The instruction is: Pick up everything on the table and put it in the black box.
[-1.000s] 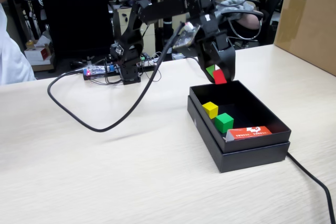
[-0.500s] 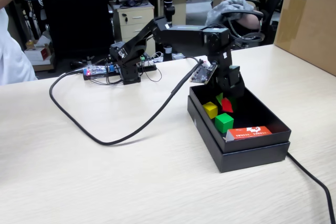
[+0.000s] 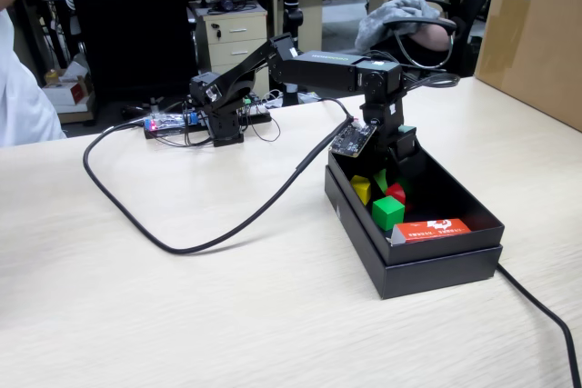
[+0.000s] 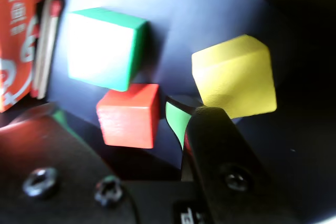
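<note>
Lowered further since the earlier frame, the gripper (image 3: 389, 184) had sunk into the black box (image 3: 436, 261) on the desk (image 3: 182, 306), and the red cube (image 4: 129, 115) now rested on the box floor. In the wrist view, from the left, lay the red-and-white packet (image 4: 16, 40), the green cube (image 4: 105, 48), the red cube just below it, then the yellow cube (image 4: 236, 77). The gripper's jaws stood spread, the red cube lying loose beside the green-tipped one.
</note>
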Available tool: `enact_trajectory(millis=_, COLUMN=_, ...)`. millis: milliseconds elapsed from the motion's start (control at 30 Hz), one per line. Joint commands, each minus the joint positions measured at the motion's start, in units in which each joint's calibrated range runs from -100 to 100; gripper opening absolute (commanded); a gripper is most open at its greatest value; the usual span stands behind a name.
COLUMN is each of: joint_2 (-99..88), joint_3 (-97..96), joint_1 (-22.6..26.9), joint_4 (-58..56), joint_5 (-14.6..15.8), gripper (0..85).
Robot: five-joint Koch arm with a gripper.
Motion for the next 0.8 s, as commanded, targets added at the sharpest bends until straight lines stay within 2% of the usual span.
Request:
enact_trajectory(millis=0, joint_2=-11.57, joint_3=0.59, joint_1=-0.24, joint_4=0.12, joint_5=0.88, gripper=46.0)
enact_trajectory(millis=233, joint_2=-47.95, joint_3=-13.10, joint_1=-3.03, joint_4=0.29, joint_5=0.34, gripper=47.9)
enact_trajectory(millis=400, joint_2=-76.86, joint_3=-31.59, joint_1=-8.06, joint_4=3.66, joint_5=-0.98, gripper=48.0)
enact_trajectory(millis=767, joint_2=-110.14, joint_3=-69.22, joint_1=-15.68, joint_4=18.35, joint_5=-1.03, gripper=51.5)
